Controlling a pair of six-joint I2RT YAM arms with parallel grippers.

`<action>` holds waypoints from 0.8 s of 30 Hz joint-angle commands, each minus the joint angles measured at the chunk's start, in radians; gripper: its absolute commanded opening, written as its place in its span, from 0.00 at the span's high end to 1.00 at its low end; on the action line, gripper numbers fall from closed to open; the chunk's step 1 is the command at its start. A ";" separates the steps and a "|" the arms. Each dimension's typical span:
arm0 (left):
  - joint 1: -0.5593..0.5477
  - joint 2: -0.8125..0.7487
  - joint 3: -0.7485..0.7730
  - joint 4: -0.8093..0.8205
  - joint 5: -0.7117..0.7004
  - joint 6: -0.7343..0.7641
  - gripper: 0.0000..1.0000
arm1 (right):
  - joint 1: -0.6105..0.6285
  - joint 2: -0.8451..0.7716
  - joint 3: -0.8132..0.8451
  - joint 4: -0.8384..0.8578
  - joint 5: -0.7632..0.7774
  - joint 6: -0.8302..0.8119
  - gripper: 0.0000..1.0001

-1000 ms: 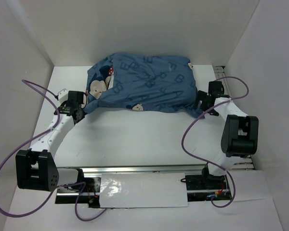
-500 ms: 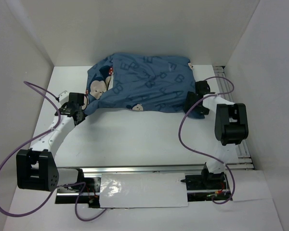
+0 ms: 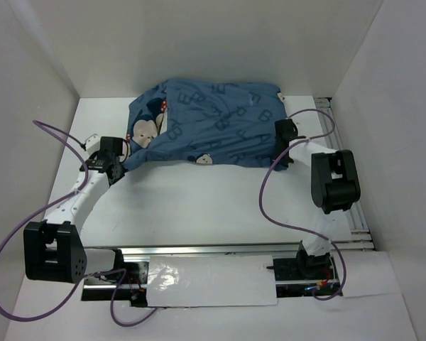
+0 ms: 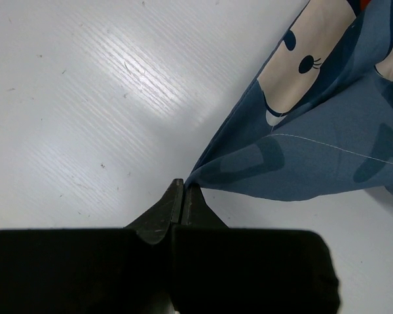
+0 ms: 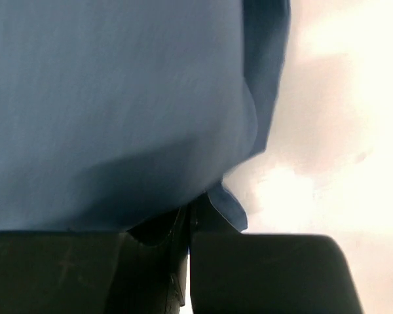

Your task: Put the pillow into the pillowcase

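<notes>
The dark blue pillowcase point(image 3: 213, 128) with mouse faces lies bulging at the back of the table. The pillow is almost wholly hidden inside it; only a narrow white strip point(image 3: 173, 130) shows near the left end. My left gripper point(image 3: 121, 163) is shut on the case's near left corner, and the fabric point(image 4: 301, 150) runs taut from the pinched tips point(image 4: 184, 188). My right gripper point(image 3: 280, 152) is at the case's right end, its jaws closed, with blue cloth point(image 5: 118, 98) draped over them and a small flap point(image 5: 228, 206) beside the tips point(image 5: 190, 216).
White walls close in the table on the left, back and right. A metal rail point(image 3: 199, 250) and a shiny plastic sheet point(image 3: 206, 280) lie along the near edge. Purple cables point(image 3: 266, 202) loop beside both arms.
My right arm has swung left and forward to the pillowcase's right end, and its gripper has gone from open to shut on the cloth. The left arm has stayed put.
</notes>
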 commanded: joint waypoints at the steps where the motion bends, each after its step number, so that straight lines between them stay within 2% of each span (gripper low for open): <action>1: 0.007 -0.028 0.018 0.011 -0.031 0.018 1.00 | 0.073 -0.121 -0.042 0.011 0.171 0.002 1.00; 2: 0.007 -0.028 0.018 0.011 -0.031 0.027 1.00 | 0.083 -0.178 -0.026 0.030 0.226 -0.021 1.00; 3: 0.007 -0.018 0.030 0.011 -0.031 0.027 1.00 | 0.096 -0.301 -0.012 0.060 0.302 -0.082 1.00; 4: 0.007 -0.018 0.041 0.023 -0.022 0.027 1.00 | 0.106 -0.360 0.019 0.152 0.318 -0.126 1.00; 6: 0.007 -0.018 0.066 0.032 0.001 0.036 1.00 | 0.120 -0.486 0.082 0.238 0.284 -0.247 1.00; 7: 0.007 -0.018 0.080 0.032 0.001 0.045 1.00 | 0.120 -0.496 0.231 0.211 0.256 -0.271 1.00; 9: 0.007 -0.018 0.118 0.043 0.014 0.045 1.00 | 0.110 -0.453 0.438 0.112 0.216 -0.307 1.00; 10: 0.007 -0.018 0.158 0.043 0.014 0.056 1.00 | 0.126 -0.438 0.606 0.064 0.197 -0.324 1.00; 12: 0.007 -0.029 0.213 0.043 0.014 0.065 1.00 | 0.148 -0.389 0.767 0.035 0.118 -0.380 1.00; 13: 0.007 -0.029 0.230 0.043 0.014 0.065 1.00 | 0.181 -0.367 0.941 0.000 0.092 -0.395 1.00; 14: 0.007 -0.029 0.245 0.043 0.014 0.065 1.00 | 0.197 -0.346 1.026 -0.014 0.064 -0.409 1.00; 17: 0.016 -0.015 0.282 0.043 0.040 0.065 1.00 | 0.246 -0.303 1.262 0.074 -0.083 -0.418 1.00; 18: 0.016 -0.005 0.282 0.043 0.052 0.065 1.00 | 0.255 -0.303 1.287 0.123 -0.203 -0.418 1.00; 20: 0.016 0.005 0.270 0.043 0.052 0.054 1.00 | 0.269 -0.313 1.309 0.283 -0.241 -0.391 1.00; 24: 0.027 0.046 0.222 0.065 0.063 0.041 1.00 | 0.278 -0.294 1.369 0.383 -0.344 -0.378 1.00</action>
